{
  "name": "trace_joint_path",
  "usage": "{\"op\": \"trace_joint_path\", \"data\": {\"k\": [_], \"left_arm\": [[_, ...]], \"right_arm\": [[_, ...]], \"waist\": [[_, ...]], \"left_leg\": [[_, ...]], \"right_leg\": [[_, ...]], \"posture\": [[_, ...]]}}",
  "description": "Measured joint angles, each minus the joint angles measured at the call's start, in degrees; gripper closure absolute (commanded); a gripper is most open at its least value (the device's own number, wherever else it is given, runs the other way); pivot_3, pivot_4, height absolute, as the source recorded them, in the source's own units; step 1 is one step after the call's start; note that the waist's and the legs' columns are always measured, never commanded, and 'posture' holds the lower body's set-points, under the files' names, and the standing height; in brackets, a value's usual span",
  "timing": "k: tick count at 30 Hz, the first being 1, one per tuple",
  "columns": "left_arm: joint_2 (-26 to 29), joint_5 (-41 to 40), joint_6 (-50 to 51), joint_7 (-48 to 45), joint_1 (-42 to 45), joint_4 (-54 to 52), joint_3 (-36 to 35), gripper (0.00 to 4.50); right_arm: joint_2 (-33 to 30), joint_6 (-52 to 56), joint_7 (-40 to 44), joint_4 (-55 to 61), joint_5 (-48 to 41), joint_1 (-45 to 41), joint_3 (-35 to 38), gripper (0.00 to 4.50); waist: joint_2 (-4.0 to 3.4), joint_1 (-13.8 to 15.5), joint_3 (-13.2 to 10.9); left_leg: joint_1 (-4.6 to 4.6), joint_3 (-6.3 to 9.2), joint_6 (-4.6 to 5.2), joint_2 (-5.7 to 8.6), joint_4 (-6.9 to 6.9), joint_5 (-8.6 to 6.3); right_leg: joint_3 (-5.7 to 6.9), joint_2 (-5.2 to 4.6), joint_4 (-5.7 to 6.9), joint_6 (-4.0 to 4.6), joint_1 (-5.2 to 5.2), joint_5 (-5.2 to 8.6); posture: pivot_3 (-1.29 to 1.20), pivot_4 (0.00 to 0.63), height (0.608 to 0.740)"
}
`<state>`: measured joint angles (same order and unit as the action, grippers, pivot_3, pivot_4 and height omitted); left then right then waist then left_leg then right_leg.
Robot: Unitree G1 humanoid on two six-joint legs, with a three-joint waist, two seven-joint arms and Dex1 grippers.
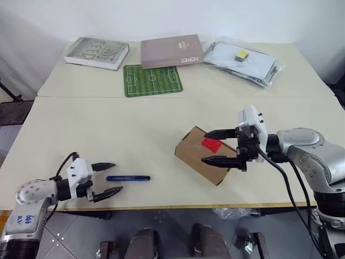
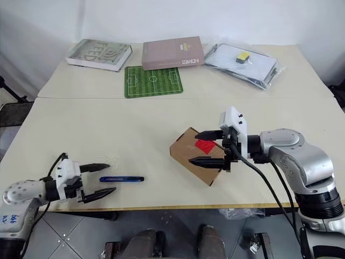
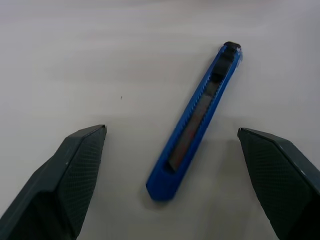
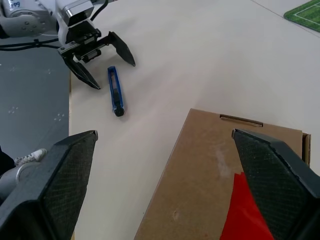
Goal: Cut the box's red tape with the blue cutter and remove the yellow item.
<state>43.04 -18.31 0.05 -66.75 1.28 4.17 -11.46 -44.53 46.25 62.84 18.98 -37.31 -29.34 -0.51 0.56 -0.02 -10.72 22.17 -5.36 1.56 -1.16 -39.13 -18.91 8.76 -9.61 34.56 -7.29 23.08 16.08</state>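
The blue cutter (image 1: 128,177) lies flat on the table near its front edge. My left gripper (image 1: 109,178) is open at the cutter's near end, a finger on either side; in the left wrist view the cutter (image 3: 196,124) lies between the fingers (image 3: 70,170), untouched. The brown box (image 1: 204,155) sits right of centre with the red tape (image 1: 212,144) on top. My right gripper (image 1: 221,146) is open, hovering over the box's right part, pointing left. The right wrist view shows the box (image 4: 200,190), the tape (image 4: 245,215), the cutter (image 4: 114,91) and my left gripper (image 4: 102,62). The yellow item is in view.
At the table's far side lie a grey-green book (image 1: 97,52), a brownish-pink book (image 1: 172,50), a green football-pitch mat (image 1: 152,80) and a clear plastic bag with a yellow block (image 1: 242,54). A seam (image 1: 81,97) joins two tabletops.
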Motion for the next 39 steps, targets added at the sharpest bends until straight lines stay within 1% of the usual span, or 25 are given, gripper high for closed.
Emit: {"op": "trace_joint_path", "data": {"k": [1,4,7,9,13,19,22,24,32,33,34,39], "left_arm": [[0.32,0.16,-0.43,-0.63,0.97,1.11,0.55,0.03],[0.62,0.46,-2.02,-1.99,3.12,3.81,1.79,0.60],[1.13,0.87,-2.68,-2.55,5.36,6.16,3.31,1.46],[2.27,1.52,-2.60,-3.14,6.26,6.55,4.44,1.46],[3.19,1.90,-3.27,-4.21,6.99,7.34,5.76,1.46],[5.63,1.91,-2.99,-5.78,7.37,6.96,7.60,1.46],[6.98,1.92,-2.45,-6.76,7.30,6.16,8.45,2.01],[7.24,2.00,-2.04,-6.73,7.30,5.75,8.80,2.54],[7.67,2.43,-3.00,-6.63,7.06,5.58,9.64,2.54],[7.70,2.47,-3.22,-6.62,6.93,5.57,9.64,2.91],[7.73,2.48,-3.31,-6.63,6.84,5.53,9.65,3.09],[8.48,2.47,-3.36,-6.55,5.83,4.63,9.67,3.09]], "right_arm": [[0.00,0.16,-0.05,0.64,-0.11,0.05,-0.12,0.00],[0.14,1.28,-0.52,3.29,-1.59,0.35,-0.52,0.00],[0.68,2.51,-1.66,5.56,-3.06,0.51,-1.01,0.00],[0.79,2.69,-2.31,5.70,-3.52,0.51,-1.02,0.00],[0.76,2.73,-2.97,5.69,-3.70,0.57,-1.02,0.00],[0.09,2.59,-3.11,5.57,-3.62,0.57,-1.02,0.00],[0.04,2.51,-3.11,5.40,-3.45,0.56,-1.02,0.00],[0.04,2.45,-3.11,5.28,-3.25,0.55,-1.02,0.00],[0.04,2.10,-3.10,4.84,-2.33,0.33,-1.42,0.00],[0.04,1.96,-3.10,4.68,-2.18,0.27,-1.43,0.00],[0.04,1.81,-3.07,4.48,-2.11,0.24,-1.43,0.00],[0.05,1.36,-2.87,3.50,-1.73,-0.87,-1.77,0.00]], "waist": [[-0.05,0.00,0.03],[-0.11,0.06,0.05],[-0.11,0.14,0.06],[-0.14,0.13,0.07],[-0.54,-0.02,0.31],[-0.70,-0.09,0.41],[-0.81,-0.24,0.47],[-0.82,-0.24,0.47],[-1.03,-0.21,0.60],[-1.06,-0.23,0.62],[-1.07,-0.24,0.63],[-1.14,-0.40,0.67]], "left_leg": [[0.00,-0.01,0.00,0.00,0.00,0.00],[-0.01,0.00,0.00,0.00,0.00,0.00],[-0.02,0.00,0.00,0.02,-0.01,0.00],[-0.04,0.00,0.00,0.03,0.00,0.00],[-0.06,-0.04,0.05,0.02,0.00,-0.03],[-0.11,-0.10,0.08,0.01,0.01,-0.06],[-0.14,-0.14,0.08,0.00,0.03,-0.08],[-0.14,-0.15,0.08,0.00,0.03,-0.08],[-0.16,-0.18,0.10,0.01,0.03,-0.09],[-0.17,-0.20,0.11,0.01,0.03,-0.10],[-0.18,-0.21,0.12,0.00,0.03,-0.11],[-0.28,-0.33,0.13,-0.04,0.06,-0.14]], "right_leg": [[0.00,0.00,0.01,0.00,0.00,0.00],[-0.01,0.00,0.02,0.00,0.00,0.00],[-0.02,-0.01,0.05,-0.02,-0.01,-0.01],[-0.03,-0.02,0.06,-0.02,-0.01,-0.01],[-0.02,-0.01,0.05,-0.02,0.00,-0.01],[-0.03,-0.01,0.07,-0.02,-0.01,-0.01],[-0.03,-0.01,0.07,-0.02,0.00,-0.01],[-0.03,0.00,0.07,-0.02,0.00,-0.01],[-0.05,-0.01,0.06,-0.02,0.00,-0.01],[-0.05,-0.01,0.07,-0.02,0.00,-0.01],[-0.05,-0.01,0.07,-0.02,0.00,-0.01],[-0.12,0.00,0.08,-0.02,0.00,-0.01]], "posture": [[0.00,0.150,0.740],[0.00,0.150,0.740],[0.00,0.150,0.740],[0.00,0.150,0.740],[0.00,0.150,0.740],[0.00,0.150,0.740],[0.00,0.150,0.740],[0.00,0.150,0.740],[0.00,0.150,0.740],[0.00,0.150,0.740],[0.00,0.150,0.740],[0.00,0.150,0.740]]}}
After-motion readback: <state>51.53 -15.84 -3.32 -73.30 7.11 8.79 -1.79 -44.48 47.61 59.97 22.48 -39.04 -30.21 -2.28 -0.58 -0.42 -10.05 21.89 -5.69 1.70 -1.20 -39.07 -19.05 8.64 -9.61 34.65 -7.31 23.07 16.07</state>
